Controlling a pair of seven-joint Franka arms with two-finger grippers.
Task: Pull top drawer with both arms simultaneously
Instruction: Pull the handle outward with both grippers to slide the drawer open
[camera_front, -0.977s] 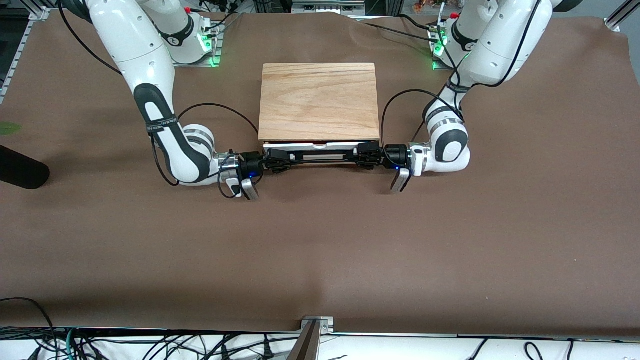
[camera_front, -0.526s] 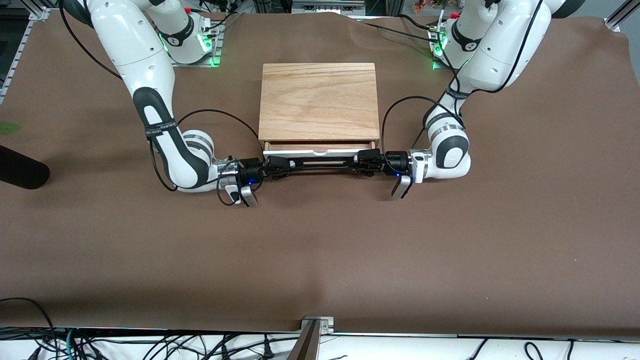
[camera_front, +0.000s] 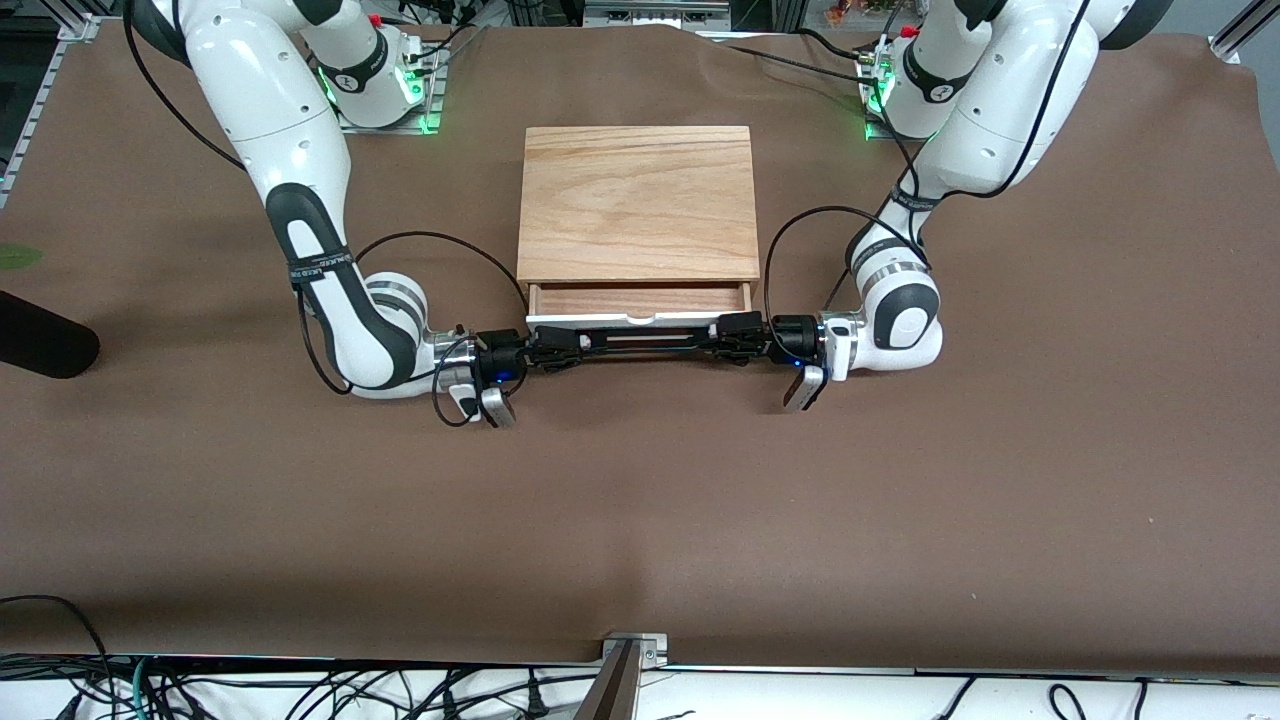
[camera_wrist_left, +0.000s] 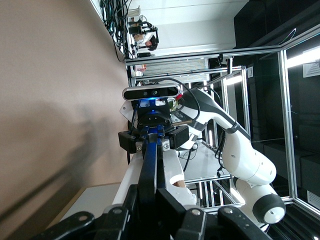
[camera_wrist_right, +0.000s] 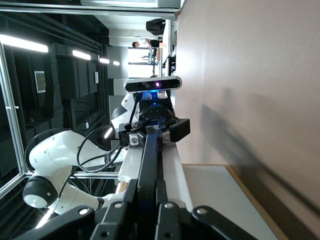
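You've got both grippers clamped on the black bar handle (camera_front: 640, 340) of the top drawer (camera_front: 640, 300). Left gripper (camera_front: 735, 335) is closed tight on the handle at the end toward the left arm's side of the table, right gripper (camera_front: 555, 345) closed tight on the end toward the right arm's side. Each wrist view shows the bar running straight out from its own closed fingers to the other arm's gripper: left wrist view shows the right gripper (camera_wrist_left: 152, 137) at the bar's tip, right wrist view shows the left gripper (camera_wrist_right: 152, 132).

Key relation: the handle's long axis runs gripper to gripper, across the table, so your pull has to go square to that line, toward the front camera and away from the oak casing (camera_front: 638, 200). The drawer body sits just on the casing side of both grippers, partly out, a strip of reddish-brown tray showing between the casing edge and the white front panel (camera_front: 640, 320). Neither arm is nearer; they're at matching spots on the bar, so keep them level or I'd expect the drawer to skew and bind.

Counts: one casing, one drawer visible, one handle, two arms, two grippers. Task looks under way, drawer maybe partway open, more travel likely left.
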